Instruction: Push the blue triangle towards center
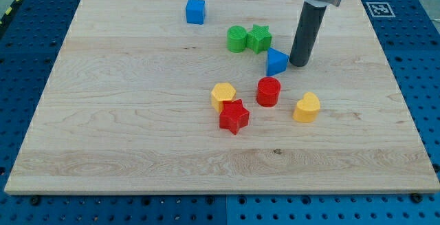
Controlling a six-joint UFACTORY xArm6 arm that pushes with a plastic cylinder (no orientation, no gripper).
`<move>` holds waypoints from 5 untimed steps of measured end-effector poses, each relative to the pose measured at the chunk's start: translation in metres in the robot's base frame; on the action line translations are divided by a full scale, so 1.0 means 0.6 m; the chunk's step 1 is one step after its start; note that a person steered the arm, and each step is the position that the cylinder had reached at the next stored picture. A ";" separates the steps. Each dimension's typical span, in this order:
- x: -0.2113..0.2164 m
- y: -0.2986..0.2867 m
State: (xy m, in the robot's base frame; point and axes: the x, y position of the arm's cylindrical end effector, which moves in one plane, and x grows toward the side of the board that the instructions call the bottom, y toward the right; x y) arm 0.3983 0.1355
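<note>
Item: wooden worktop (103, 135), one rod-type end effector, eight blocks.

End effector: plain rod, no jaws to stand apart or together, clamped on nothing. My tip (300, 63) rests in the upper right of the frame, just beside the blue triangle (276, 62), on its right edge; whether touching cannot be told.

Task piece: blue triangle, right of centre and slightly above it.

Neighbours:
- green round block (236, 39) and green star (259, 38), touching each other, just up-left of the triangle.
- red cylinder (268, 91), below the triangle.
- yellow hexagon (223, 95) touching red star (234, 116), lower centre.
- yellow heart-shaped block (307, 107), lower right.
- blue cube (195, 11), upper left, well apart.

Handling note (judgement): the free lane runs left and slightly down, between the green pair and the red cylinder. Push squarely on the right face; an off-centre contact would likely spin the triangle into the green star or the cylinder. A short stroke looks sufficient.
</note>
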 end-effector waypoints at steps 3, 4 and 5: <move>0.070 -0.130; 0.070 -0.130; 0.059 -0.109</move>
State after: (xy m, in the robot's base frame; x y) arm 0.4337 0.0700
